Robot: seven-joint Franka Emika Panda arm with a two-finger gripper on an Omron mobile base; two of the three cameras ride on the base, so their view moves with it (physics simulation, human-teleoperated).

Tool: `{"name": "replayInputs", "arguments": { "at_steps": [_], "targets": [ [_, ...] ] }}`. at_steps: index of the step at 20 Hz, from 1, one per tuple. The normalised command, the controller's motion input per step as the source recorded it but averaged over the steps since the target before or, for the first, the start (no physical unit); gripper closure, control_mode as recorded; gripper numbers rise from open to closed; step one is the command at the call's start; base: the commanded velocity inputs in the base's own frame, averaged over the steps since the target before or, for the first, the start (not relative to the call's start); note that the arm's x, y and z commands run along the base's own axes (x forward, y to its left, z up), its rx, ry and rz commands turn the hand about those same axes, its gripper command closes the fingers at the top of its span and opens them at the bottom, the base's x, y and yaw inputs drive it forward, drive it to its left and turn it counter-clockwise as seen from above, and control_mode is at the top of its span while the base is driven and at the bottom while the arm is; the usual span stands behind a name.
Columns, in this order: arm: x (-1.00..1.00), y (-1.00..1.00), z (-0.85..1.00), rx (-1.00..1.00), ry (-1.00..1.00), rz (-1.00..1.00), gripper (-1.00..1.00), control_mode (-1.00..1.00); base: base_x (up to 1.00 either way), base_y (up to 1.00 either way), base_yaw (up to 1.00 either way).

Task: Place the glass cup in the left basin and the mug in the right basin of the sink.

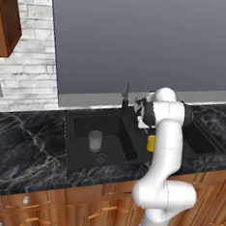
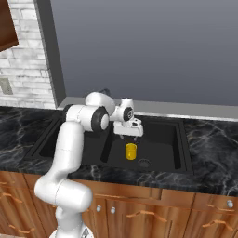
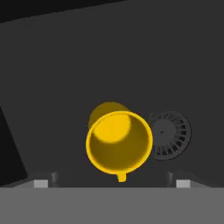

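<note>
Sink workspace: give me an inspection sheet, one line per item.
Surface: black marbled counter around the sink, wood cabinets below.
Glass cup: glass cup stands upright in the left basin, near its drain.
Mug: mug stands upright in the right basin, beside the drain; its handle points toward the bottom of the hand view.
Clutter: nothing seen.
Gripper: gripper is open above the mug, fingertips apart and clear of it.
Cables: nothing seen.
Surroundings: dark faucet behind the divider, grey panel above, white brick wall at left.
</note>
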Motion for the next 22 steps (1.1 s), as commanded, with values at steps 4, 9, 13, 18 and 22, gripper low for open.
{"name": "replayInputs", "arguments": {
  "at_steps": [4,9,13,18,22],
  "targets": [
    [-0.67,0.85,0.43,-0.25,-0.05,0.02,-1.0,-1.0,0.0,0.0,0.0],
    [-0.79,0.7,0.62,-0.14,-0.18,0.02,-1.0,-1.0,0.0,0.0,0.0],
    [-0.69,0.47,0.88,-0.03,-0.21,0.0,-1.0,-1.0,0.0,0.0,0.0],
    [-0.79,0.36,0.85,0.02,-0.23,0.0,-1.0,-1.0,0.0,0.0,0.0],
    [-0.85,0.24,0.74,0.14,-0.22,0.0,-1.0,-1.0,0.0,0.0,0.0]
  ]
}}
